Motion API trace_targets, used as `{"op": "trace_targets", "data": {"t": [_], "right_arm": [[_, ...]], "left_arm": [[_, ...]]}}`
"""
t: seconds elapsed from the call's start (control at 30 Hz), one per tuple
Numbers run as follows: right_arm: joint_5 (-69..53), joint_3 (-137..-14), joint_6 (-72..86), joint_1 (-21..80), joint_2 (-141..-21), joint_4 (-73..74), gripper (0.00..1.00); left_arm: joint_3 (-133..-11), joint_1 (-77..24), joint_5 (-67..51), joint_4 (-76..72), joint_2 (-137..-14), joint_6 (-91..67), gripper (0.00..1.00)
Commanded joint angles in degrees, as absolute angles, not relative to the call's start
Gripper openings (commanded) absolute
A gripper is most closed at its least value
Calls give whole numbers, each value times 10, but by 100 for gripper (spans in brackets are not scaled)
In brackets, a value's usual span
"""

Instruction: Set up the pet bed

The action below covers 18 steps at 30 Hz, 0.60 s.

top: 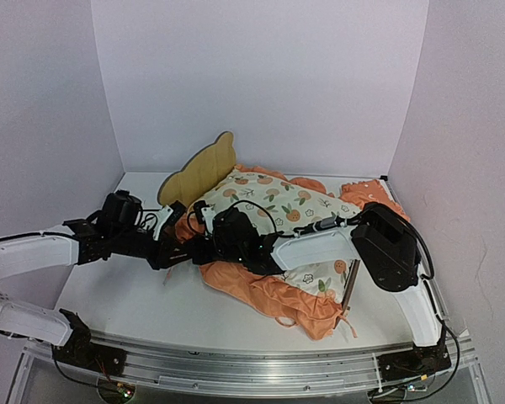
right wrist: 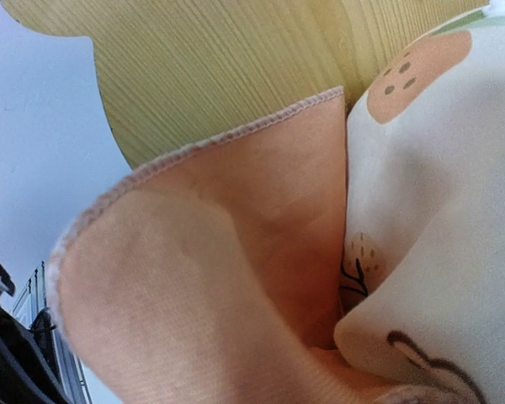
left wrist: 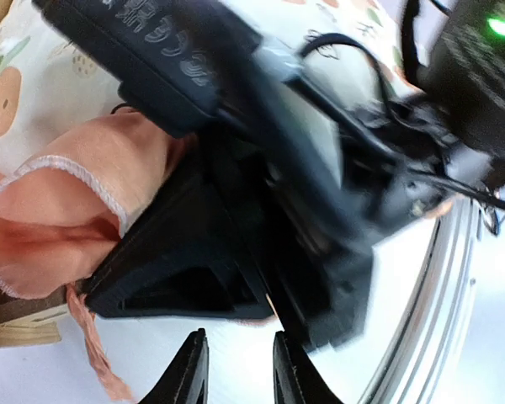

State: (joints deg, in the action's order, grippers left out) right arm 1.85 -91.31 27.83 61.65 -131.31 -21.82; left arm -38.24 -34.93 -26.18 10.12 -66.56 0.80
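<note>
To seat the mattress pad (top: 278,202) in the pet bed (top: 204,168), my left pincer (left wrist: 240,370) hovers barely parted, empty; the right pincer (top: 209,217) I cannot tell.

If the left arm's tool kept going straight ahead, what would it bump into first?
Probably the right arm's black housing, directly ahead of the left tool in its own camera. The orange frill lies off to the side. Depth is hard to judge there.

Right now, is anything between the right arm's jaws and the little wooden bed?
Yes. From the right wrist camera, the orange ruffle and the printed pad lie in front of the wooden bed, leaving only its headboard showing.
</note>
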Motion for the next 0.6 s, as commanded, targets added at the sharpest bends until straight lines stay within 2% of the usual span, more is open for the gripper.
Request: {"op": "trace_targets", "data": {"t": [0.0, 0.13, 0.27, 0.57], "right_arm": [[9, -891, 287, 620, -1343, -157, 0], [10, -890, 282, 620, -1339, -150, 0], [8, -895, 281, 620, -1339, -144, 0], [5, -898, 285, 621, -1338, -140, 0]], "left_arm": [[-411, -338, -351, 232, -589, 216, 22], [-359, -295, -248, 196, -553, 322, 13], [-335, -239, -175, 115, -597, 305, 12], [-329, -237, -162, -16, -717, 301, 14]]}}
